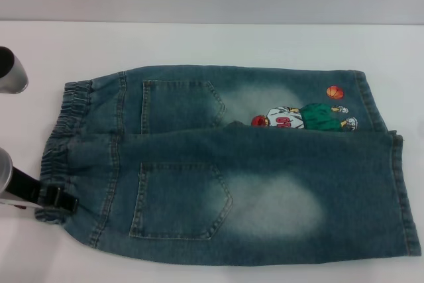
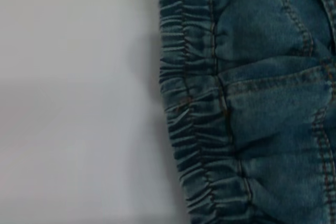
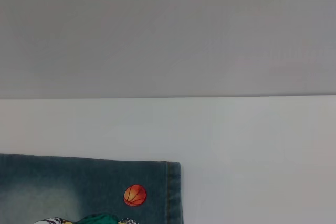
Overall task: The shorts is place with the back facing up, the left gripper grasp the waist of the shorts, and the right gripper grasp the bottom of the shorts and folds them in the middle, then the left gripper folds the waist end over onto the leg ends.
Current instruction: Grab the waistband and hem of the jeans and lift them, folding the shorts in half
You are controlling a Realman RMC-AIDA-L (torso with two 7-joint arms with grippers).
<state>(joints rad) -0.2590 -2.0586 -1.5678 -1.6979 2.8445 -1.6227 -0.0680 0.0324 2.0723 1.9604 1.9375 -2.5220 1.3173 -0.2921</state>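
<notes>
The white flat surface point(image 1: 199, 41) carries everything, running back to a pale wall. On it lie the faded blue denim shorts point(image 1: 265, 183), back pockets up, spread flat with the two legs side by side; the hem of the nearer leg ends just inside the head view's right edge. The elasticated gathered waistband point(image 1: 63, 130) lies at the robot's left, the leg hems well away to its right.

The left gripper point(image 1: 56, 198) is at the near corner of the waistband, its black fingers touching the denim there; they are open, not clenched on the cloth. The left wrist view shows only waistband, the denim next to it and bare surface.

A grey cylindrical arm part point(image 1: 12, 71) sits cut off at the left edge, beyond that gripper.

The right gripper appears in no view.

On the far leg, near its hem, are a small embroidered cartoon figure point(image 1: 301, 117) and an orange basketball patch point(image 1: 336, 92).
</notes>
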